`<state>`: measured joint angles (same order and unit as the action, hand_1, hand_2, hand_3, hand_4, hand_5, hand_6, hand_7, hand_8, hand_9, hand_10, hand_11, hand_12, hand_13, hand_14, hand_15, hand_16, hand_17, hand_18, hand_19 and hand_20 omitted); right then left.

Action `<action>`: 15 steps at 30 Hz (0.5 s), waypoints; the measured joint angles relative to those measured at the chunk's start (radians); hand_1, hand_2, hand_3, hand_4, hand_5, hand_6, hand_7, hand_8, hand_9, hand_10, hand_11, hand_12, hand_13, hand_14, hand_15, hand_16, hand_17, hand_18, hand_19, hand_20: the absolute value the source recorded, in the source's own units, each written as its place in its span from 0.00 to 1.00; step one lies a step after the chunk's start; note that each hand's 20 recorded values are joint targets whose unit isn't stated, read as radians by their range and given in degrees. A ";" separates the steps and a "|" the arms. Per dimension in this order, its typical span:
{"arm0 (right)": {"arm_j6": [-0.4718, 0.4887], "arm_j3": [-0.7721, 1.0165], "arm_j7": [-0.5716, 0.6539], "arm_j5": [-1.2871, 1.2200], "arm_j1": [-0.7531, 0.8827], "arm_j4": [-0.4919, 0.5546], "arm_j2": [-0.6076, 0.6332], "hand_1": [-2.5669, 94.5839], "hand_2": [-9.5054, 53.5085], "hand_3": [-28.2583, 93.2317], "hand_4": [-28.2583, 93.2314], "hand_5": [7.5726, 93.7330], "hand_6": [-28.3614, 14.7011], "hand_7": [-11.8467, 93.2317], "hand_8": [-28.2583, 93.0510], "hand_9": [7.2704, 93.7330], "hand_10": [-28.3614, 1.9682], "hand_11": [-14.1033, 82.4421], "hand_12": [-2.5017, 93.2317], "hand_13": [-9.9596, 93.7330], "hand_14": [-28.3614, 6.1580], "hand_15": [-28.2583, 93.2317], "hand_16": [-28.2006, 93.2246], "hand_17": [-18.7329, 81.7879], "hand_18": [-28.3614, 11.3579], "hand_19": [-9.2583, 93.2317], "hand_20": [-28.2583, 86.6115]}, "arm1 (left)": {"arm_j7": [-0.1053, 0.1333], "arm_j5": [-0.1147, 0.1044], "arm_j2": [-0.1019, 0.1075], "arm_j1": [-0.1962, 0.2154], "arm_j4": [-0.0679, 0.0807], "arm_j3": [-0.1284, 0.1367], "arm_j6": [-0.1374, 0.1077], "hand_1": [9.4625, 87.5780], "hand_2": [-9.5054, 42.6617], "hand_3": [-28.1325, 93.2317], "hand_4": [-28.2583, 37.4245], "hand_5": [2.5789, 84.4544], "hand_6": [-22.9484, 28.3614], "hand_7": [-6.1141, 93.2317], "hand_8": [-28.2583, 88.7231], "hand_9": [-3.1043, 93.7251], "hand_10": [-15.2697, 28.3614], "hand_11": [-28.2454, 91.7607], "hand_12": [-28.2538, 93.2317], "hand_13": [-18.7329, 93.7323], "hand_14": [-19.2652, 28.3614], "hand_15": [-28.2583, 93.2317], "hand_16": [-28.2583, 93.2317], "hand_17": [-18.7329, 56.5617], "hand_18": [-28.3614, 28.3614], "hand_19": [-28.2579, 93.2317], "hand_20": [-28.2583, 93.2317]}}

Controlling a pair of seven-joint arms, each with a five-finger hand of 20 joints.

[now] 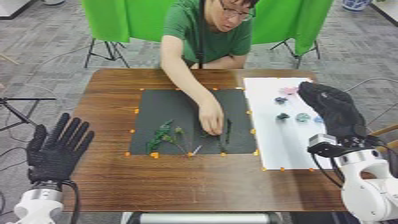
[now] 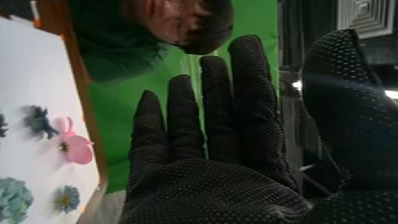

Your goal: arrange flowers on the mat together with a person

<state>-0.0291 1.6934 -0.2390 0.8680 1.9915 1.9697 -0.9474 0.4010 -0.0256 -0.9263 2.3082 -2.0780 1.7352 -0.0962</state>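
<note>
The left hand (image 1: 55, 152) hovers open at the table's left side in the head view, fingers straight. Over the white mat's right edge is the right hand (image 1: 333, 107); in the right wrist view the right hand (image 2: 213, 195) has straight fingers and holds nothing. A person's hand (image 1: 210, 119) touches green stems (image 1: 227, 132) on the dark mat (image 1: 173, 107). Leafy green sprigs (image 1: 162, 135) lie on that mat's left part. On the white mat (image 1: 266, 130) are a pink flower (image 1: 289, 90), a dark blue flower (image 1: 281, 100), a dark green one (image 1: 283, 116) and a pale teal one (image 1: 303, 117).
The brown table (image 1: 107, 182) surrounds both mats, with orange tape marks along their edges. The person's forearm (image 1: 189, 82) crosses the dark mat from the far side. Dark cables hang beside the right arm.
</note>
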 measured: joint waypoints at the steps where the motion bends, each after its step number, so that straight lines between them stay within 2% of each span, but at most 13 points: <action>1: -0.002 0.000 0.007 0.019 0.001 0.001 0.000 0.41 0.00 0.85 0.04 0.63 0.71 0.28 0.12 0.52 0.69 0.22 0.12 0.43 0.62 0.34 0.25 0.42 0.53 0.10 0.44 | 0.000 0.000 0.000 0.000 0.000 0.000 0.000 0.20 0.48 0.77 0.00 0.47 0.55 0.12 0.16 0.41 0.61 0.34 0.27 0.41 0.64 0.41 0.16 0.22 0.69 0.42 0.32; 7: -0.086 -0.006 0.098 0.174 0.004 0.022 0.006 0.41 0.00 0.85 0.04 0.62 0.69 0.29 0.12 0.51 0.66 0.21 0.12 0.43 0.61 0.34 0.25 0.43 0.52 0.13 0.48 | 0.003 0.000 -0.001 0.002 0.000 0.001 0.000 0.20 0.48 0.77 0.00 0.47 0.55 0.12 0.16 0.41 0.62 0.34 0.27 0.41 0.64 0.41 0.16 0.22 0.69 0.42 0.32; 10: -0.097 -0.005 0.116 0.233 0.004 0.024 0.007 0.42 0.00 0.85 0.04 0.59 0.69 0.29 0.11 0.48 0.67 0.21 0.12 0.43 0.57 0.34 0.26 0.43 0.50 0.16 0.50 | 0.005 -0.001 -0.001 0.003 -0.001 0.000 0.000 0.20 0.48 0.77 0.00 0.47 0.55 0.12 0.17 0.41 0.62 0.34 0.27 0.41 0.64 0.41 0.16 0.22 0.69 0.42 0.32; 12: -0.096 -0.005 0.116 0.244 0.004 0.024 0.008 0.43 0.00 0.85 0.03 0.55 0.67 0.29 0.12 0.44 0.64 0.20 0.13 0.43 0.54 0.34 0.28 0.42 0.49 0.19 0.50 | 0.005 -0.001 -0.002 0.004 -0.001 0.000 0.000 0.20 0.48 0.77 0.00 0.47 0.55 0.12 0.17 0.41 0.62 0.34 0.27 0.41 0.64 0.41 0.16 0.22 0.69 0.42 0.32; 15: -0.124 -0.027 0.137 0.307 0.001 0.029 0.025 0.45 0.00 0.86 0.03 0.51 0.67 0.29 0.12 0.43 0.64 0.20 0.13 0.43 0.56 0.34 0.29 0.42 0.49 0.21 0.50 | 0.006 -0.001 -0.003 0.005 -0.001 0.000 0.000 0.20 0.48 0.77 0.00 0.47 0.55 0.12 0.16 0.41 0.62 0.34 0.27 0.41 0.64 0.41 0.16 0.22 0.69 0.42 0.32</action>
<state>-0.1532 1.6662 -0.1023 1.1749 1.9921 1.9983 -0.9222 0.4068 -0.0270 -0.9293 2.3131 -2.0791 1.7357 -0.0963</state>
